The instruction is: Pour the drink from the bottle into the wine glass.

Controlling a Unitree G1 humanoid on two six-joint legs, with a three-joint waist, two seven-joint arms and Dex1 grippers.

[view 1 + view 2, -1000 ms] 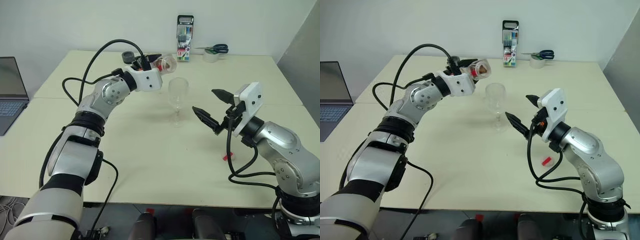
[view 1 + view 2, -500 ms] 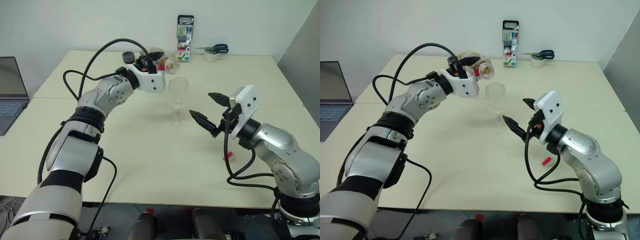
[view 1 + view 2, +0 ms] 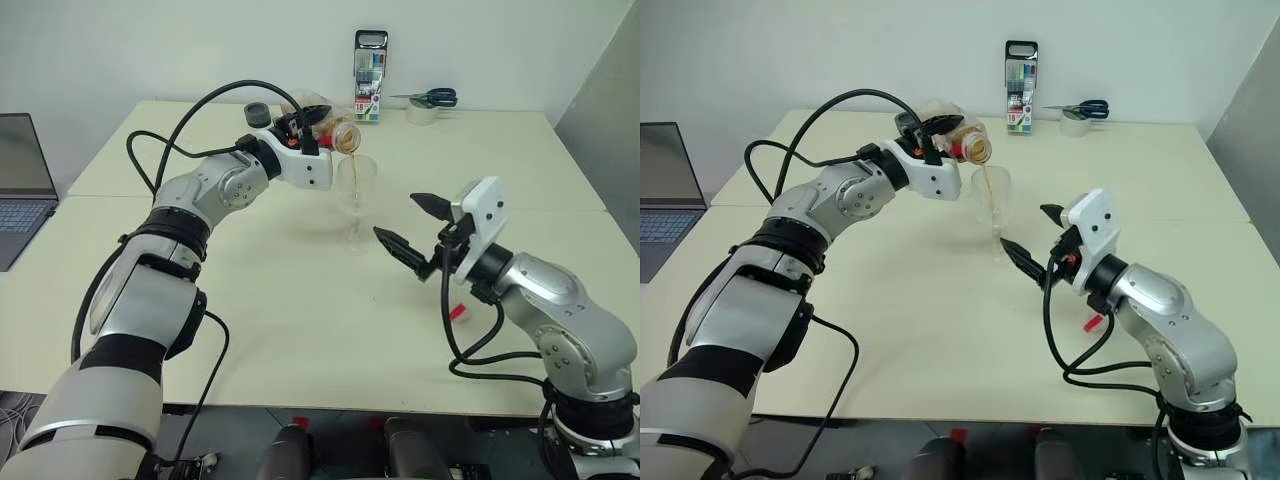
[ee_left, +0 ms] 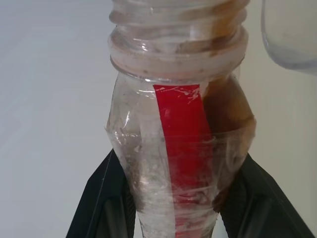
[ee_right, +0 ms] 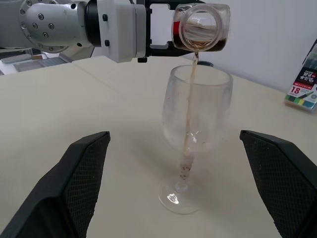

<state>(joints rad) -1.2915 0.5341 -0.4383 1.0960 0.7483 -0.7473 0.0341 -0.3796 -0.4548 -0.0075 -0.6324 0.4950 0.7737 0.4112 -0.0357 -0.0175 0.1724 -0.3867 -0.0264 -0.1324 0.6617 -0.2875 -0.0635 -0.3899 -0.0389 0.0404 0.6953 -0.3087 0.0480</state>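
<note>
My left gripper (image 3: 316,120) is shut on the bottle (image 3: 332,128), a small clear plastic one with a red label strip (image 4: 181,139). The uncapped bottle is tipped over, its mouth (image 5: 200,33) just above the rim of the wine glass (image 3: 355,190). A thin amber stream of the drink (image 5: 190,99) falls into the bowl of the wine glass (image 5: 195,114), which stands upright mid-table. My right gripper (image 3: 398,215) is open, level with the glass and a short way to its right, with nothing between its fingers (image 5: 84,171).
A small red piece (image 3: 457,313) lies on the table by my right forearm. At the back edge stand a marker pack (image 3: 369,75), scissors (image 3: 432,97) and a tape roll (image 3: 420,113). A laptop (image 3: 20,185) sits at far left.
My left wrist has rolled, tipping the bottle's mouth down over the glass rim, and the drink now streams out. The right gripper has barely shifted.
</note>
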